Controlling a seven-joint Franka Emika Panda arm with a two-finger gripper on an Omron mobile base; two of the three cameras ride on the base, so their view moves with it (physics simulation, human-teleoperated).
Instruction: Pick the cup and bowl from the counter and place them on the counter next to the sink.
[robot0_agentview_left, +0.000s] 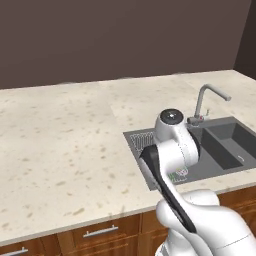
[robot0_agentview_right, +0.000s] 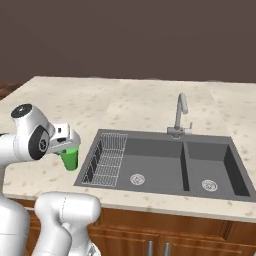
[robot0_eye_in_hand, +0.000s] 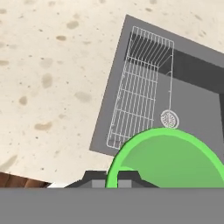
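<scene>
Cup (robot0_agentview_right: 69, 158) gripped above counter (robot0_agentview_right: 60, 110) edge beside sink (robot0_agentview_right: 165, 165)

A speckled cream counter (robot0_agentview_right: 60, 95) is carried on brown wooden cabinets (robot0_agentview_left: 95, 232). A dark grey double-basin sink (robot0_agentview_right: 165, 162) is set into it, with a wire rack (robot0_agentview_right: 110, 160) in the sink's left end and a steel faucet (robot0_agentview_right: 181, 112) behind the sink.

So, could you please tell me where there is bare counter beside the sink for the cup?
The counter left of the sink, bordering its wire rack, is bare, as is the strip behind the faucet. The cup hangs at that left edge.
</scene>
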